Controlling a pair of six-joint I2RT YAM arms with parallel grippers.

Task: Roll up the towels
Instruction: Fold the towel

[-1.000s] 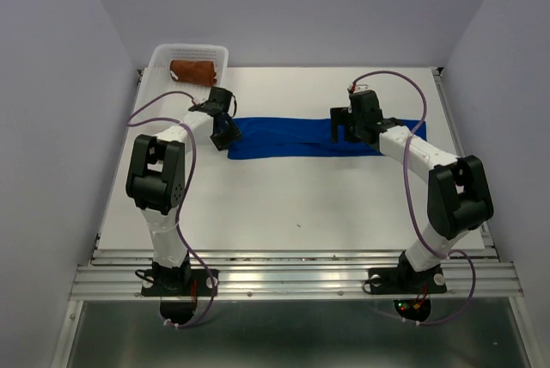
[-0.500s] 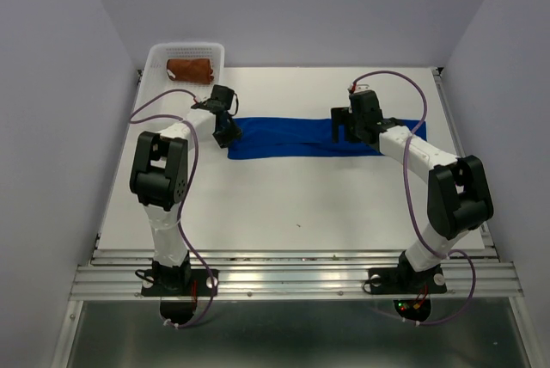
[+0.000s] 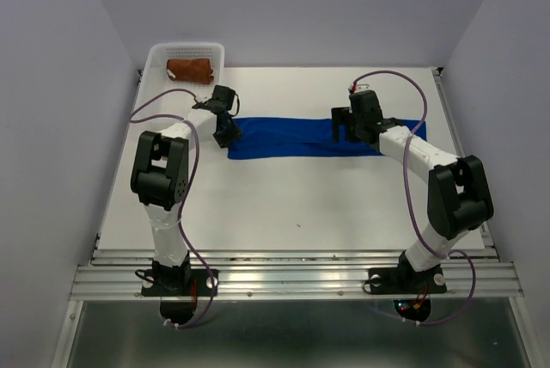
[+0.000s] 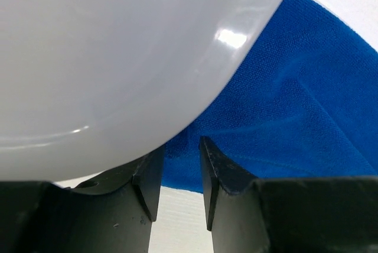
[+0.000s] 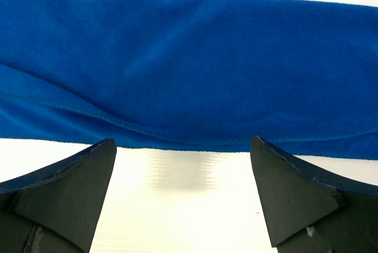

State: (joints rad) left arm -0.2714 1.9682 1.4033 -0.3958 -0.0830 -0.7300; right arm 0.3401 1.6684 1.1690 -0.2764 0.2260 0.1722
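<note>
The blue towel (image 3: 292, 138) lies flat as a long band across the middle of the white table (image 3: 301, 200), not yet rolled. The left gripper (image 4: 181, 145) sits at its left end with fingers drawn narrow over the towel's edge; whether they pinch cloth is hard to tell. The right gripper (image 5: 182, 142) is near the right end, fingers spread wide. Farther off, the rust-brown towel (image 3: 189, 69) lies bundled in the white basket (image 3: 185, 46) at the far left corner.
</note>
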